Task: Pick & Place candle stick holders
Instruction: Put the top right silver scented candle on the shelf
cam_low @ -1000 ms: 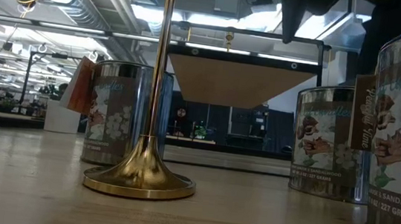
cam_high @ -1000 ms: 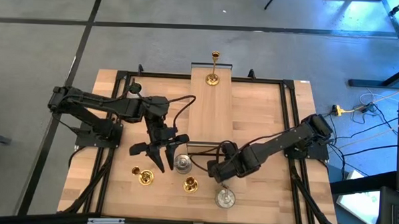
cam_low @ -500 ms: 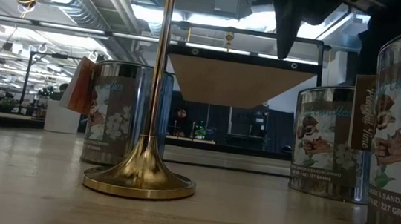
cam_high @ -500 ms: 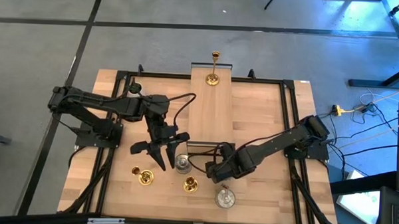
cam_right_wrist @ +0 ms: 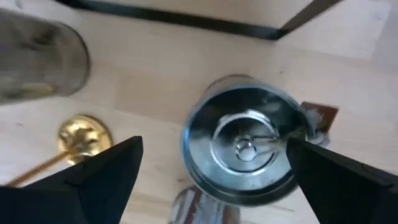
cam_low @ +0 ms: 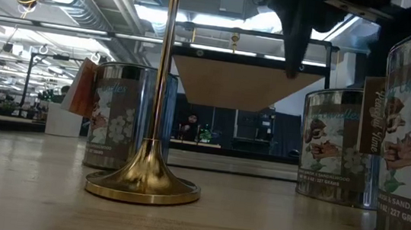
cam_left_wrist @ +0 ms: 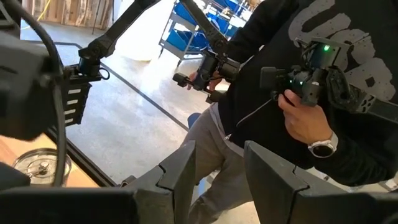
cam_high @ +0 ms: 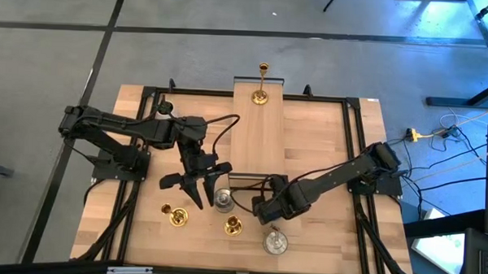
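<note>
At the counter's (cam_high: 309,131) near middle, the right hand (cam_right_wrist: 211,163), fingers apart, hovers directly above an upright silver holder (cam_right_wrist: 245,146), nearer than the open, empty left hand (cam_high: 195,186).

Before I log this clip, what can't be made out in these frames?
- High view: the left pincer hangs beside a silver holder; contact cannot be judged from above.
- Low view: the brass holder has its top cut off by the frame edge.
- Right wrist view: the right pincer brackets a blurred silver holder; its label is unreadable.
- Left wrist view: only a strip of the table shows, beside a person.
</note>
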